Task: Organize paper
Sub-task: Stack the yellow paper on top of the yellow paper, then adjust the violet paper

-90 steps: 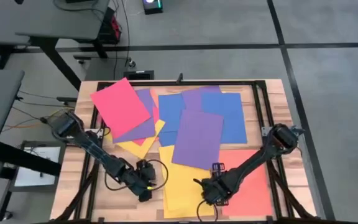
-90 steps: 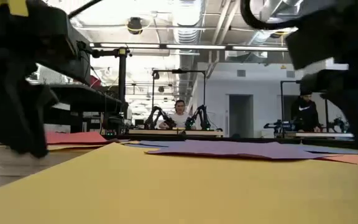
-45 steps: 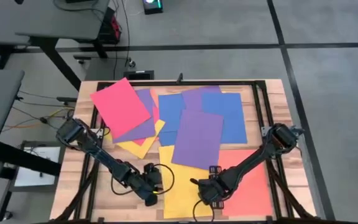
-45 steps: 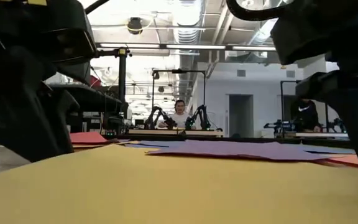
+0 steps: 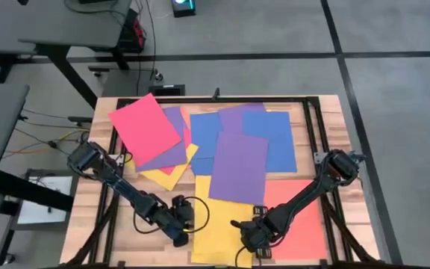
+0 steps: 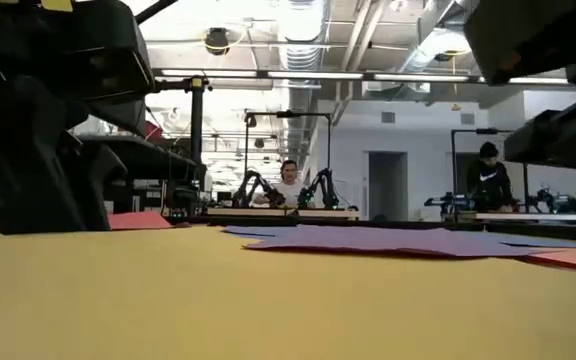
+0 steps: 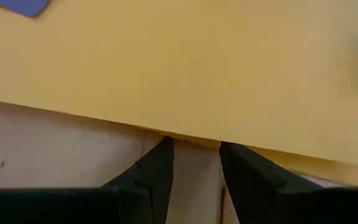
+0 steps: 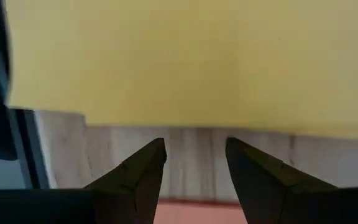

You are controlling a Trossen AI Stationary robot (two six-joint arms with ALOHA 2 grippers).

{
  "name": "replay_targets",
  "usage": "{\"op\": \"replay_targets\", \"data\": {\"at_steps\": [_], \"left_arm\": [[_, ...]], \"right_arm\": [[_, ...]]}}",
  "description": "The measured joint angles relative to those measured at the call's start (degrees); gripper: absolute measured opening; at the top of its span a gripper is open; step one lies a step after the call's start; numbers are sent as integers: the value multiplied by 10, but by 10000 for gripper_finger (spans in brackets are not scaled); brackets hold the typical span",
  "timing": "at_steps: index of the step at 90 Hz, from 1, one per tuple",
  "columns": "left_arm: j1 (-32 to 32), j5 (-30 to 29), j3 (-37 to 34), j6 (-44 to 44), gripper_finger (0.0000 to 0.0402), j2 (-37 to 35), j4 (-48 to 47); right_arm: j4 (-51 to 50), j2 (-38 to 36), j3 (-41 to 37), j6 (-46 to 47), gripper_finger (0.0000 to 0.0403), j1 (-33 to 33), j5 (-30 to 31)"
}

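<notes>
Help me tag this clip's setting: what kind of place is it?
Probably a robotics lab: beyond the wooden table, the low view shows another pair of robot arms on a bench, a seated person and an open industrial ceiling.

Two dark, near-black jointed arms, rounded housings at shoulder joints. Black cable loops beside left gripper [image 5: 179, 224] and right gripper [image 5: 251, 233]. Each gripper: two black, wedge-shaped fingers [image 7: 154, 169] tapering to narrow tips.
</notes>
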Motion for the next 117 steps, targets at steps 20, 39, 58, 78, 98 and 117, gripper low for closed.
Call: {"op": "replay_targets", "data": {"at_steps": [20,39,58,78,98,117], "left_arm": [[3,-10,-2,-15,118,-81,-79],[63,-9,-1,47,118,-97,-7],[111,47,-1,113,118,-28,78],[126,46,0,109,118,21,85],[127,44,1,103,118,36,87],[126,47,1,102,118,37,86]], "right_arm": [[-60,-79,0,5,166,-17,62],[-73,-121,-19,-96,166,-127,162],[47,-121,-127,-197,166,-295,130],[72,-121,-191,-256,166,-404,113],[46,-124,-199,-319,166,-499,110],[40,-141,-198,-353,166,-572,88]]}}
